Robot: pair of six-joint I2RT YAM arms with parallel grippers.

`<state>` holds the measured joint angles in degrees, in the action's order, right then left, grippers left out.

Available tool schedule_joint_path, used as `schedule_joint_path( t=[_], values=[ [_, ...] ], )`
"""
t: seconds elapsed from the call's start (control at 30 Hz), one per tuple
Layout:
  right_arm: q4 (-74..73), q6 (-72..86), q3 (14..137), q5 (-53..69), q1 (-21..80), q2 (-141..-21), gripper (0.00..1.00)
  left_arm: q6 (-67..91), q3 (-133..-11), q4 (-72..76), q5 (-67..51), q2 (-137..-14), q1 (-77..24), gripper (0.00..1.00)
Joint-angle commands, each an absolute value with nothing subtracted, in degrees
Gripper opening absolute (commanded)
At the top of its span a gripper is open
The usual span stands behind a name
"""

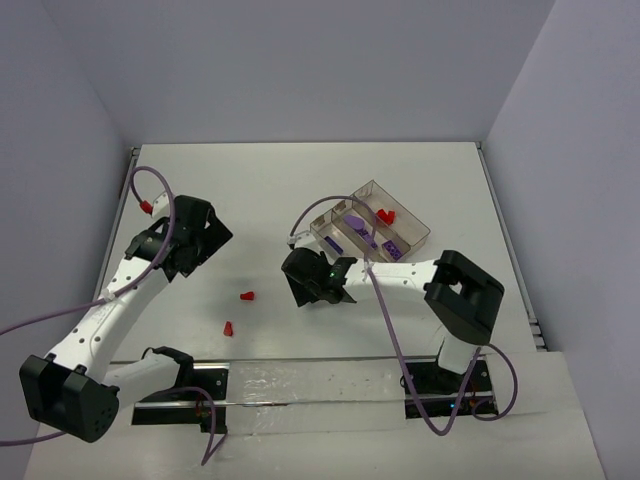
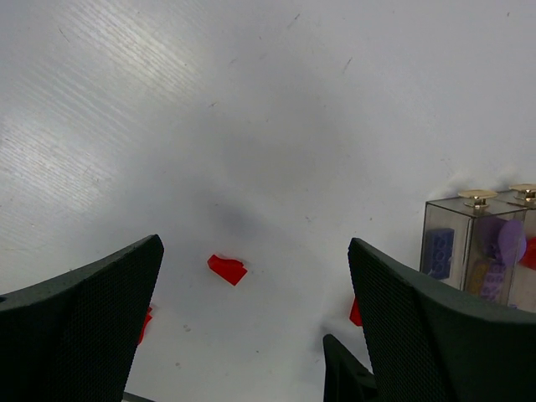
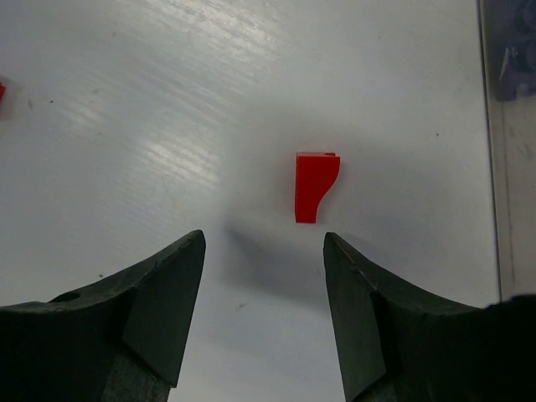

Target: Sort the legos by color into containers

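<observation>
**Right gripper** (image 3: 264, 243): the jaws stand apart with nothing between them. A red brick (image 3: 316, 186) lies flat on the table (image 1: 300, 180) just ahead of the fingertips. It sits nearer the right-hand finger and is clear of both. From above, this brick is hidden beneath the gripper.

**Left gripper** (image 2: 255, 247): the jaws are spread wide and empty, held over the left side of the table. A second red brick (image 2: 227, 269) lies on the surface ahead of the gap, apart from both fingers. Two more red pieces show at the inner edges of the fingers. They are partly hidden and are probably bricks, though the view does not settle it.

**Tray** (image 1: 410, 216): it is clear plastic, divided into long compartments, and set at an angle on the right half of the table just beyond the right gripper. Blue and purple bricks (image 1: 356, 222) lie in the nearer compartments. Two red pieces lie in the far one.

**Surface and room:** the table is white with a faint ridged sheen and a few small scuffs. Plain pale walls (image 1: 300, 70) close it in on three sides. Purple cables (image 1: 395, 350) loop from both arms.
</observation>
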<state>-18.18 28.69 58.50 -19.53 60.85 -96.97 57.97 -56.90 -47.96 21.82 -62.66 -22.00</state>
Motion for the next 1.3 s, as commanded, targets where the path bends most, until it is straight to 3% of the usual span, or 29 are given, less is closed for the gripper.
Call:
schedule_joint_path(
  t=[0.0, 0.6, 0.77, 0.8, 0.83, 0.87, 1.1, 1.27],
  values=[
    [-13.4, 29.6, 60.6, -18.8, 59.8, -99.2, 0.65, 57.0, -57.1, -44.5, 20.6, -62.5, -21.6, 0.99],
    [-11.3, 29.5, 61.0, -18.0, 56.5, -104.4, 0.46, 54.9, -54.8, -40.0, 18.9, -58.9, -21.6, 0.98],
    [-11.8, 29.4, 61.4, -18.8, 56.5, -104.1, 0.28, 54.3, -56.8, -42.8, 18.1, -62.7, -21.6, 0.98],
    [-11.9, 29.4, 61.4, -18.9, 56.5, -103.9, 0.22, 54.2, -56.9, -42.8, 17.8, -62.9, -21.6, 0.98],
    [-12.2, 29.2, 61.4, -19.2, 56.5, -103.2, 0.09, 54.2, -56.8, -42.4, 17.6, -62.9, -21.6, 0.98],
    [-12.3, 29.1, 61.3, -19.3, 56.5, -102.6, 0.02, 54.2, -56.7, -42.2, 17.5, -62.9, -21.5, 0.98],
    [-15.7, 25.4, 64.1, -22.9, 56.0, -92.1, 0.0, 54.6, -56.9, -42.4, 19.5, -62.1, -21.6, 0.98],
    [-17.3, 22.9, 66.4, -23.7, 48.7, -85.4, 0.0, 54.6, -56.5, -43.0, 19.6, -62.4, -21.5, 0.99]
  ],
)
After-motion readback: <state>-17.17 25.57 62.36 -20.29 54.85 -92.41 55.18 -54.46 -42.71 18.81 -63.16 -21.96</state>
